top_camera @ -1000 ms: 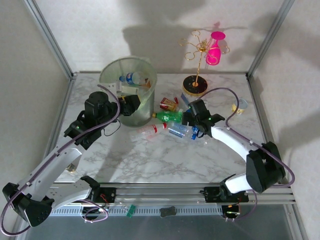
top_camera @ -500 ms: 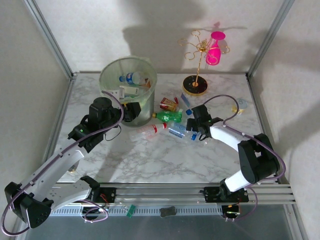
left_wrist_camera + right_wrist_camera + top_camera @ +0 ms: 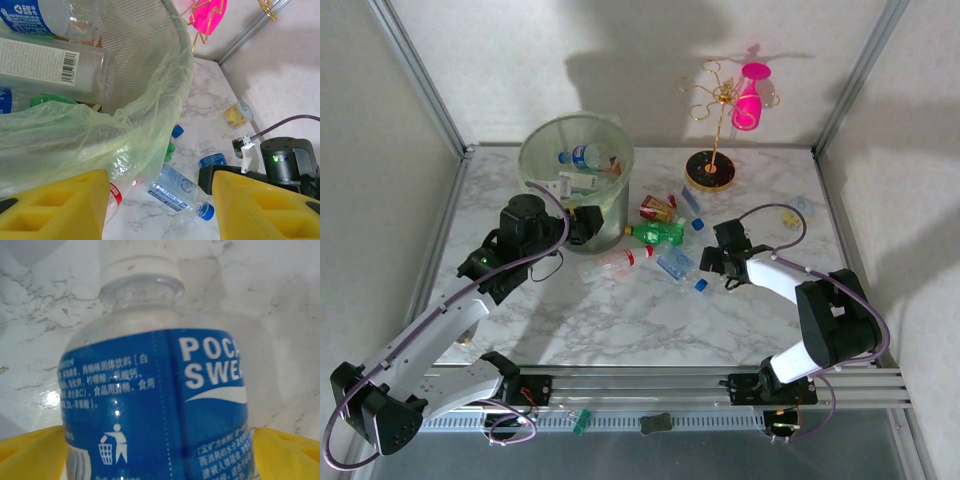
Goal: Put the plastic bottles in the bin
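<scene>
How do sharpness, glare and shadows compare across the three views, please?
Top external: sharp, with soft shadows of the bin and gold stand on the back wall. Left wrist: the bin's liner is crisp, the yellow fingers soft. Right wrist: the blue-labelled bottle reads clearly, with a small glint on the table beside it; the yellow pads blur.

The blue-label bottle (image 3: pixel 160 405) reads "POC", "SWE"; Chinese small print; a litter-bin sign.
</scene>
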Motion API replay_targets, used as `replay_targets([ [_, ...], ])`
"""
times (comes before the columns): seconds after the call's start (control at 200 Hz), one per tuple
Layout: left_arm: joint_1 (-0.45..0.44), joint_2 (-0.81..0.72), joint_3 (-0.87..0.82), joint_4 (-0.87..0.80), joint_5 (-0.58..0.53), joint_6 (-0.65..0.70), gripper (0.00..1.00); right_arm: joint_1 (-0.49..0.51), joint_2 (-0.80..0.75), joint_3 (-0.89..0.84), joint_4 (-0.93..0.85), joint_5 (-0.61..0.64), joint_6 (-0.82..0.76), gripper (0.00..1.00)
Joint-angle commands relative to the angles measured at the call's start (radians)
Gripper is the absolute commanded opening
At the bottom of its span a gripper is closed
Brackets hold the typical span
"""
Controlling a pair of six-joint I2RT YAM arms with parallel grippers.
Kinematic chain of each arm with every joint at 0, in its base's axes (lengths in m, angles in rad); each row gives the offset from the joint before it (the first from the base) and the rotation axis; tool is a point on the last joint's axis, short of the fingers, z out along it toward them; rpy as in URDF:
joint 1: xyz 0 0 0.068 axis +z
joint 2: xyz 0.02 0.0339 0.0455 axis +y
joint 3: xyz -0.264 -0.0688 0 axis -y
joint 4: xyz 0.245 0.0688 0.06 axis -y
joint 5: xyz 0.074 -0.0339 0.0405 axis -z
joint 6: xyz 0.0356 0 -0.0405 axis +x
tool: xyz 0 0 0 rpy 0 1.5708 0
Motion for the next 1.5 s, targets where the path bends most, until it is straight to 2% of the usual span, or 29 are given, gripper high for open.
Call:
replay_targets([
  [0.0, -0.006, -0.009, 0.011, -0.012, 0.016, 0.003, 0.57, -0.022, -0.028, -0.032, 0.031, -0.071, 0.034, 0.9],
  [0.335, -0.006, -0.022, 0.02, -0.035, 0.02, 0.011, 0.57, -0.025, -0.03, -0.045, 0.042, -0.095, 0.037, 0.66],
  [0.566, -0.007, -0.02, 0.034, -0.037, 0.026, 0.004, 0.57, -0.025, -0.108, -0.045, 0.019, -0.083, 0.039, 0.49],
  [0.751, -0.007, -0.012, 0.047, -0.027, 0.041, -0.007, 0.57, -0.02, -0.194, -0.041, -0.017, -0.064, 0.038, 0.49],
  [0.866, -0.007, 0.0, 0.067, -0.013, 0.064, -0.022, 0.57, 0.008, -0.313, -0.035, -0.022, -0.054, 0.025, 0.49],
  [1.091, -0.019, 0.025, 0.117, 0.057, 0.151, -0.081, 0.58, 0.1, -0.583, -0.019, 0.09, -0.148, -0.052, 0.48],
  [1.337, -0.051, 0.051, 0.179, 0.183, 0.219, -0.161, 0.61, 0.168, -0.616, 0.059, 0.141, -0.269, -0.138, 0.46],
  [1.497, -0.12, 0.099, 0.206, 0.246, 0.257, -0.162, 0.63, 0.245, -0.606, 0.102, 0.186, -0.349, -0.144, 0.46],
])
